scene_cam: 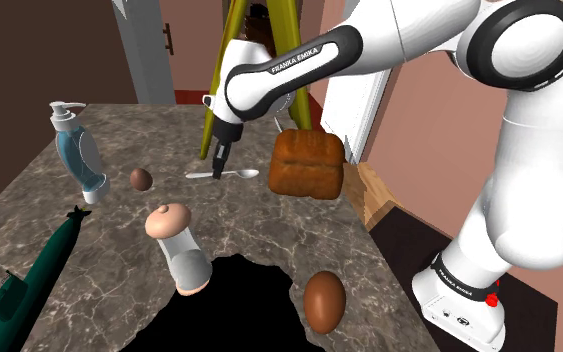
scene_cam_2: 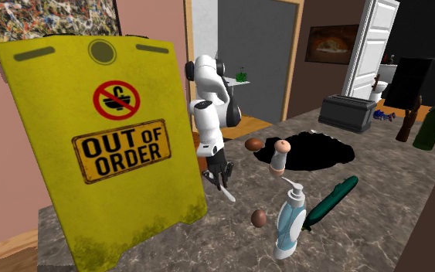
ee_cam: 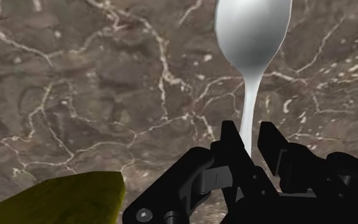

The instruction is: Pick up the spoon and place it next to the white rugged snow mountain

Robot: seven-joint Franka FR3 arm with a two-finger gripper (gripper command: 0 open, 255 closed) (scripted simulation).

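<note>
Poised with the gripper open around the thin handle of the spoon, one black finger to each side. Pointing away from the hand with its pale, shiny bowl, low against the brown veined marble counter; in the shoulder view, lying flat on the counter's far half. Just beside the hand, a corner of the yellow out-of-order sign. To the shoulder view's right of the spoon, a brown bread loaf; to its left, a small brown egg and, farther off, a pump dispenser. Nearer that camera, a black jagged mass on the counter, well apart from the spoon, with a larger brown egg just beside it
</note>
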